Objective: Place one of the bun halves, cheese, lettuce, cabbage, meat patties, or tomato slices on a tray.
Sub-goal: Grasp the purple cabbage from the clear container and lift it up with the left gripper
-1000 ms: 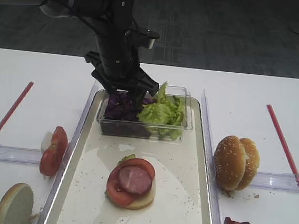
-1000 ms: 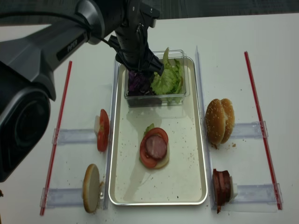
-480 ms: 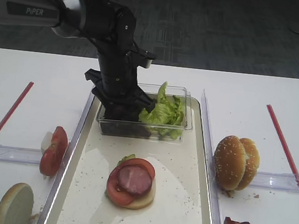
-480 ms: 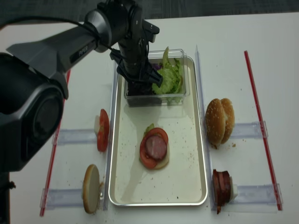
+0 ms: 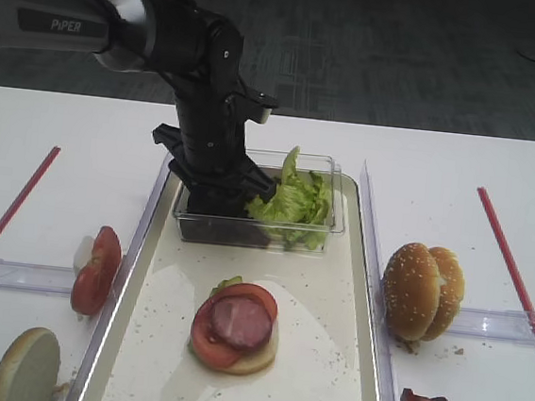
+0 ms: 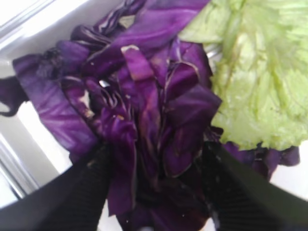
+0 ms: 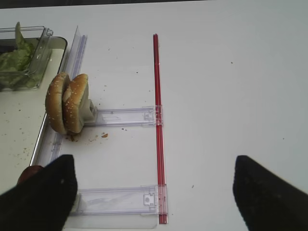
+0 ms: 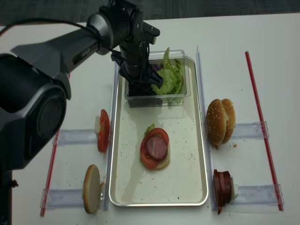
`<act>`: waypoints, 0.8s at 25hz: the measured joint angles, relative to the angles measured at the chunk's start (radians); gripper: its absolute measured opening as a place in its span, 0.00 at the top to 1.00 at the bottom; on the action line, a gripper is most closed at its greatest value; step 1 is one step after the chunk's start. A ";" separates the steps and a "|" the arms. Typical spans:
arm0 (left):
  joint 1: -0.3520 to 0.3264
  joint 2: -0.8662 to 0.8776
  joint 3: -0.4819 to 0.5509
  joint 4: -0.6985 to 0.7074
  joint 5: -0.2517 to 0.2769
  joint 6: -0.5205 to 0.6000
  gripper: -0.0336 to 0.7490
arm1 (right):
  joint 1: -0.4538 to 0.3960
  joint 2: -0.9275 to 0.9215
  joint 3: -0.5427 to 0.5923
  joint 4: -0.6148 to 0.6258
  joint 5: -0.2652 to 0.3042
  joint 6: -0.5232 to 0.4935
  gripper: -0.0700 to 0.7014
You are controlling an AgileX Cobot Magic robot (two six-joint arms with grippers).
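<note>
Purple cabbage (image 6: 144, 120), shredded, packed into the left half of a clear tub (image 5: 326, 227) beside green lettuce (image 5: 294, 203), the tub sitting at the far end of the tray (image 8: 199, 154). Left gripper (image 6: 154, 180) sunk into that purple tangle, dark fingers (image 6: 86, 187) spread on either side of a clump, jaws partway apart and not yet pinched tight on anything as far as the wrist view shows. Mid-tray, already stacked: pale bun half, a scrap of green, tomato slice (image 5: 209, 332), meat patty (image 5: 241, 321) on top. So, by the look of it, several layers down and cabbage apparently next, still to be gripped, lifted and carried over. Spare bun halves (image 5: 422, 289) off to the right on a clear holder. Right gripper (image 7: 154, 192) parked over bare table, fingers wide apart, holding nothing.
</note>
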 joint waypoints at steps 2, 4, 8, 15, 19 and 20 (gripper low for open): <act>0.000 0.000 0.000 0.002 0.000 0.000 0.50 | 0.000 0.000 0.000 0.000 0.000 0.000 0.04; 0.000 0.000 0.000 0.004 -0.002 0.000 0.53 | 0.000 0.000 0.000 0.000 0.000 0.000 0.04; 0.000 0.000 0.000 0.018 -0.004 0.000 0.60 | 0.000 0.000 0.000 0.000 0.000 0.000 0.04; 0.000 0.000 0.000 0.026 -0.004 0.000 0.73 | 0.000 0.000 0.000 0.000 0.000 0.000 0.04; 0.000 0.000 0.000 0.030 -0.006 0.000 0.79 | 0.000 0.000 0.000 0.000 0.000 0.000 0.04; 0.000 0.000 0.000 0.031 -0.006 0.000 0.80 | 0.000 0.000 0.000 0.000 0.000 0.000 0.04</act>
